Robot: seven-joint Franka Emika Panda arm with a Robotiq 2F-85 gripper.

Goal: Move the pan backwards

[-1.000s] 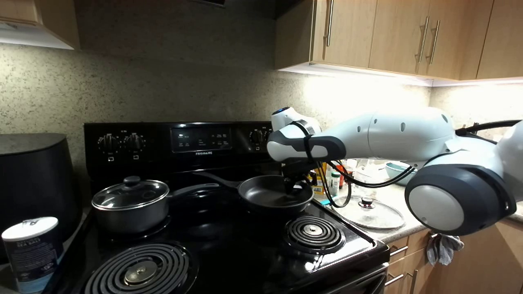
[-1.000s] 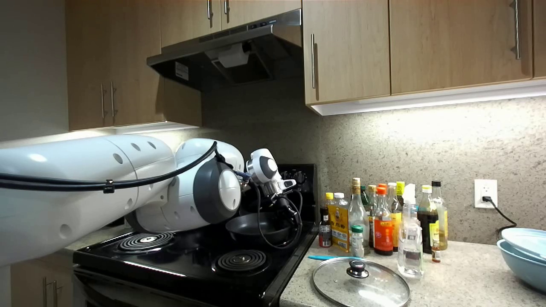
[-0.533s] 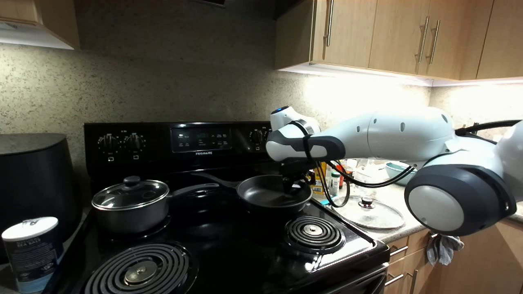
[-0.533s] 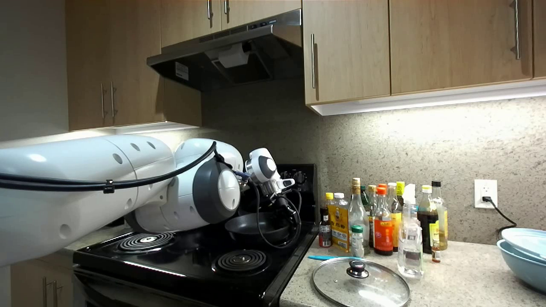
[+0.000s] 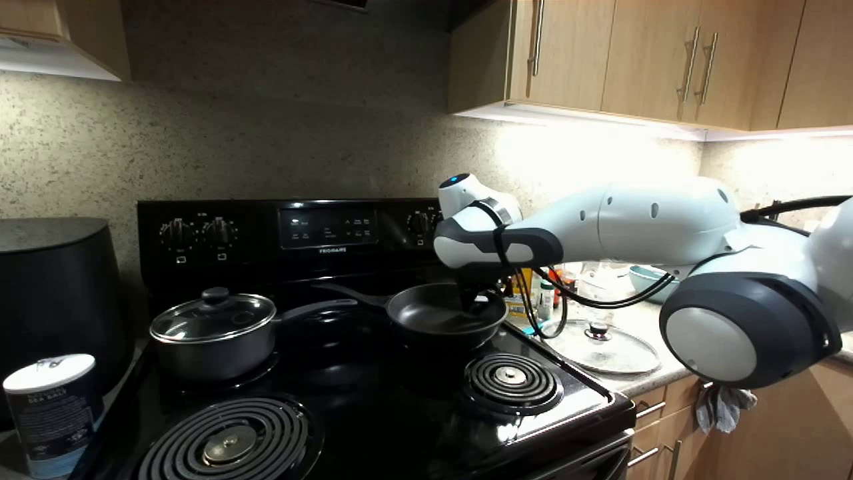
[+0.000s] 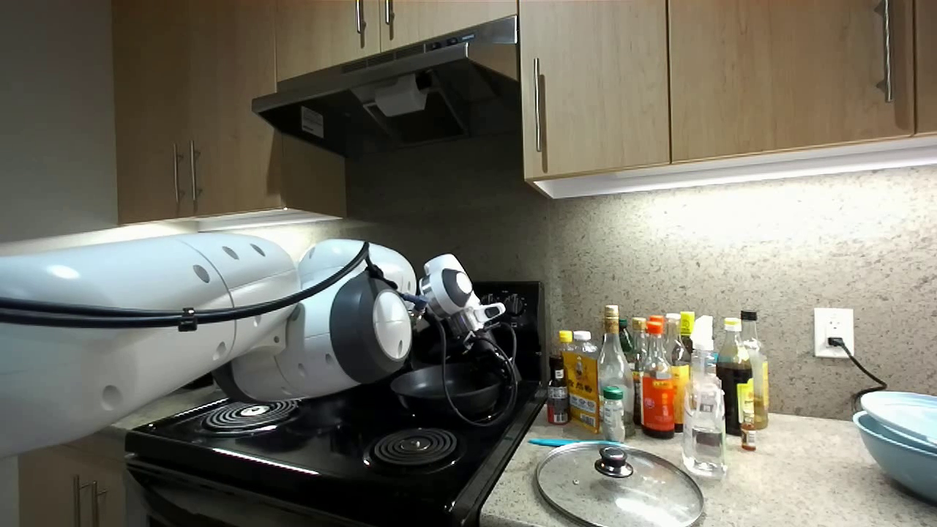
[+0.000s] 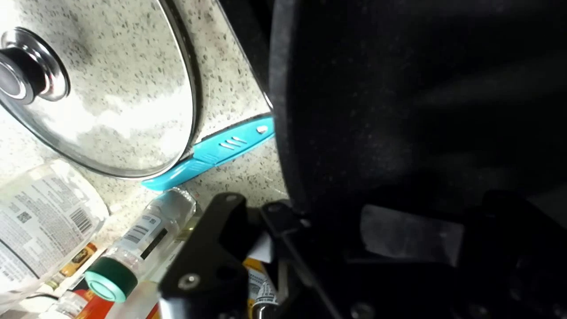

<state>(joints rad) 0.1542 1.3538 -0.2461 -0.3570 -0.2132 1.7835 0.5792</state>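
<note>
Since a second ago the pan (image 5: 433, 319) has crept slightly toward the rear panel (image 5: 320, 230) of the stove (image 5: 393, 400), and the white wrist (image 5: 476, 230) has shifted along with it. My hand (image 5: 470, 307) is clenched, its tips apparently down inside the pan on the side toward the bottles (image 6: 659, 402); whether the rim (image 7: 283, 110) is pinched between them is lost in black on black, so I can't tell if I am gripping or only pressing from within.

I read the step in hand as the push itself, probably its later part, since the pan sits at the back of the stove, behind the front coil (image 5: 510, 380) on that side. Its handle (image 5: 356, 295) points across toward the lidded pot (image 5: 216, 353), close by the pot's own handle (image 5: 316, 308); I can't tell whether those two touch. The next move, I judge, calls for a short, level shove, easing off before the pan meets the panel, then a straight lift so that withdrawing doesn't drag the rim forward again.

Further out, on the table (image 6: 790, 472), a glass lid (image 6: 618, 487) lies just beside a turquoise tool (image 7: 217, 149), with the bottles standing behind it and pale blue bowls (image 6: 904, 450) well apart.
</note>
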